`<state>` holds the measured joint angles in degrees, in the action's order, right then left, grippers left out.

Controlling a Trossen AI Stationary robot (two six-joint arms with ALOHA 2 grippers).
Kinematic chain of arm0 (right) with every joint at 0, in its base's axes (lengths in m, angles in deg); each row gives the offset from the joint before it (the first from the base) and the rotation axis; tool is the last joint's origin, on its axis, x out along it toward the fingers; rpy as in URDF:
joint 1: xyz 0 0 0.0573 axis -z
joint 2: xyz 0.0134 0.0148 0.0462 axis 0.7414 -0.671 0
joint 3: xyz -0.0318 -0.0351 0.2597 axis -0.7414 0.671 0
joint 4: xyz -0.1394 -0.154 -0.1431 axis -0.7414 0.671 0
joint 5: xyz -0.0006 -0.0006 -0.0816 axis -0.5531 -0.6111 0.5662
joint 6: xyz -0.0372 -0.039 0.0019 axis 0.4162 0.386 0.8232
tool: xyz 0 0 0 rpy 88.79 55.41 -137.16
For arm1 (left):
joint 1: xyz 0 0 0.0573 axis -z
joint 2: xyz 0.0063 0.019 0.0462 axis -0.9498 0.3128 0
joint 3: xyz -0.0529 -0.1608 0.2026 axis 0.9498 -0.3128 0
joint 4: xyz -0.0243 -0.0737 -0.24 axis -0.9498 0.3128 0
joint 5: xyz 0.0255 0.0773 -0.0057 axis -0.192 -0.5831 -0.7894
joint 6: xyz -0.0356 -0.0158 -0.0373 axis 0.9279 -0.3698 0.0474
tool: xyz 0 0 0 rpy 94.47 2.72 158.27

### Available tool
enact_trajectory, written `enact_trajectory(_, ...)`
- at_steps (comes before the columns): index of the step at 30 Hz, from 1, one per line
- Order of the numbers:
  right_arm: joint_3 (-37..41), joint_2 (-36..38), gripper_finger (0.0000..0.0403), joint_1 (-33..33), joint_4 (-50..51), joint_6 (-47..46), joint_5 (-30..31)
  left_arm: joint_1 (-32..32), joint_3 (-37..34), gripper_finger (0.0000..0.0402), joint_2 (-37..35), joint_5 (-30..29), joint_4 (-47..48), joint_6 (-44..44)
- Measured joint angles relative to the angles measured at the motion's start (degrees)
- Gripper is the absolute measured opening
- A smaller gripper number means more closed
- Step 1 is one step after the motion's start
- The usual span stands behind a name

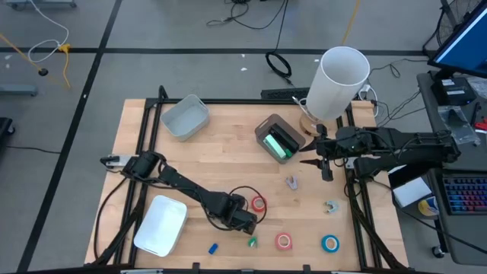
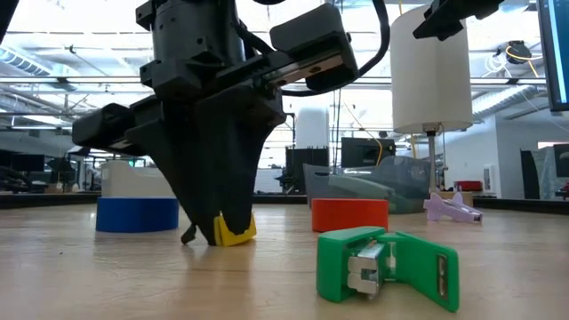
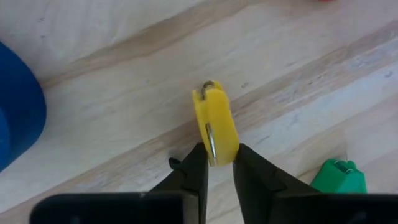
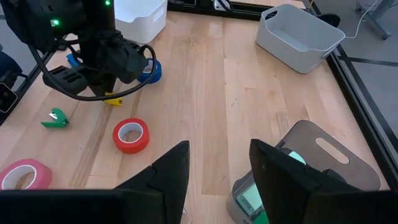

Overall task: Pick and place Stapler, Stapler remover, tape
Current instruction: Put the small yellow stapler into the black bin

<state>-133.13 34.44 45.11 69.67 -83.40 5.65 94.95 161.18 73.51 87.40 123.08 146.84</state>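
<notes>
yellow staple remover [image 3: 216, 124], green staple remover [image 2: 388, 267]

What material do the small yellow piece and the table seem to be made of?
Yellow staple remover: likely glossy moulded plastic with a metal insert, judging by its uniform colour and silvery strip. Table: pale wood, matte, with visible grain lines and plank seams.

In the high view the left gripper [image 1: 245, 223] hides the small yellow piece [image 3: 215, 124] beneath it. In the low view only a corner of that piece peeks out beside the dark fingers [image 2: 213, 233]. The blue tape [image 3: 18, 115] near the yellow piece is cut off, so it may be a roll.
</notes>
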Motion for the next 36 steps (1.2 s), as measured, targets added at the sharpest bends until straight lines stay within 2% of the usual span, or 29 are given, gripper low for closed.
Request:
enact_trajectory(5, 0.0, 0.0, 0.0160, 0.0, 0.0, 0.0, -0.1, 0.2, -0.1, 0.0049, -0.8, -0.8, -0.3, -1.6)
enact_trajectory(11, 0.0, 0.0, 0.0161, 0.0, -0.2, 0.0, -3.1, 0.3, -0.1, 0.0043, -6.7, -5.1, 0.3, -5.2)
enact_trajectory(17, 0.0, 0.0, 0.0161, 0.0, -0.6, 0.0, -4.5, 0.3, -0.1, 0.0004, -10.6, -10.6, 3.8, -6.5)
enact_trajectory(22, 0.0, 0.0, 0.0160, 0.0, -1.3, 0.0, -4.6, -0.1, -0.1, 0.0024, -11.8, -13.5, 4.9, -7.3)
enact_trajectory(28, 0.0, 0.0, 0.0162, 0.0, -3.0, 0.0, -4.6, -3.0, 0.0, 0.0045, -12.3, -18.0, 8.2, -15.0)
enact_trajectory(33, 0.0, 0.0, 0.0160, 0.0, -3.5, 0.0, -4.6, -7.8, 0.0, 0.0053, -12.3, -17.7, 14.0, -25.2)
enact_trajectory(36, 0.0, 0.0, 0.0161, 0.0, -3.5, 0.0, -4.5, -11.3, 0.0, 0.0059, -12.3, -16.3, 15.0, -34.6)
